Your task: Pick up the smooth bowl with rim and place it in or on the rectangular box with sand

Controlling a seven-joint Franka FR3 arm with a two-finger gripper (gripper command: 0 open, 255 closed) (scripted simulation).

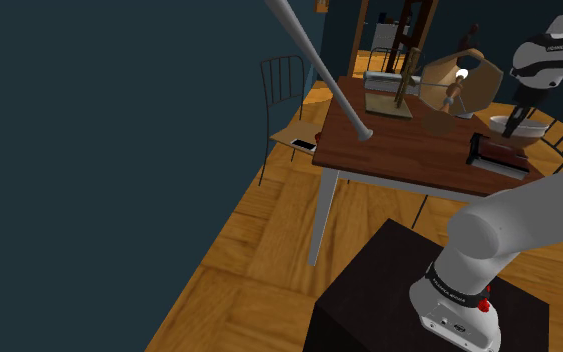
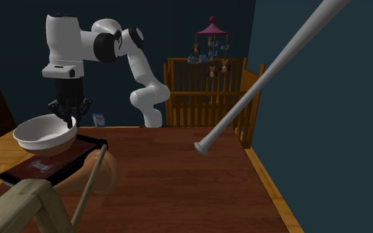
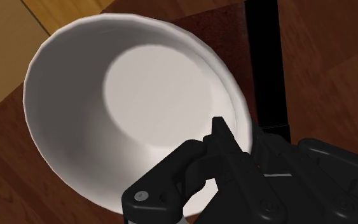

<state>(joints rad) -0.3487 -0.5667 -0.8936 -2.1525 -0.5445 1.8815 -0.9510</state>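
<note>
Above brown table (image 2: pixel 178 173), claw (image 2: pixel 69 123) pinches white bowl (image 2: pixel 42 137), mouth seemingly upward.

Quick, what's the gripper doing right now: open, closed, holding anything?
Gripper: closed on the rim of the white bowl, holding it.

This is a home, and it looks like a child's bedroom or nursery. A wooden crib with slatted sides (image 2: pixel 205 89) stands by the dark blue-green wall (image 2: pixel 324 152). A mobile with a pink canopy and small hanging figures (image 2: pixel 211 41) shows above the crib. The floor is honey-coloured wooden parquet (image 1: pixel 259 270). A black wire-backed chair with a tan seat (image 1: pixel 289 132) stands beside a reddish-brown wooden tabletop on white legs (image 1: pixel 409 155). A long grey baseball bat (image 2: pixel 271 69) slants down toward the tabletop.
</note>
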